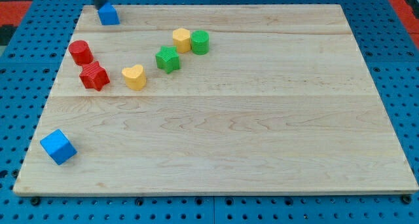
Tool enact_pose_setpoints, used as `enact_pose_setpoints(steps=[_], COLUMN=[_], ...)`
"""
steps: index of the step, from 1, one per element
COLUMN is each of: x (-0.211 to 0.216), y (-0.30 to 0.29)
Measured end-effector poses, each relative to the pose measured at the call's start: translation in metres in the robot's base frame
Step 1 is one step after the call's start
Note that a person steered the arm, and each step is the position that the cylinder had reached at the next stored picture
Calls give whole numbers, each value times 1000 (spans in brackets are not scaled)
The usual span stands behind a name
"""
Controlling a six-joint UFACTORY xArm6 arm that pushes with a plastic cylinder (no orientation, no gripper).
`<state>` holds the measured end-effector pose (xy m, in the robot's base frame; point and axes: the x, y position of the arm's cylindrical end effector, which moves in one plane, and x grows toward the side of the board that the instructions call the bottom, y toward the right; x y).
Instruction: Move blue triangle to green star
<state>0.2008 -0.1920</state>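
Note:
The blue triangle (108,14) sits near the board's top left corner. My tip (99,5) is just above and left of it at the view's top edge, touching or nearly touching its far side. The green star (167,59) lies to the lower right of the triangle, in the upper middle of the board, well apart from my tip.
A yellow hexagon (181,40) and a green cylinder (200,42) sit just upper right of the star. A yellow heart (134,76) lies to its lower left. A red cylinder (80,52) and red star (94,76) are at left. A blue cube (58,147) is at bottom left.

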Motion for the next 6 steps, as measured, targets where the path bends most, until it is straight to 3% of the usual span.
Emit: enact_pose_setpoints(steps=[1, 2, 3, 4, 5, 6], x=[58, 86, 17, 7, 85, 147], y=[67, 73, 71, 5, 35, 100])
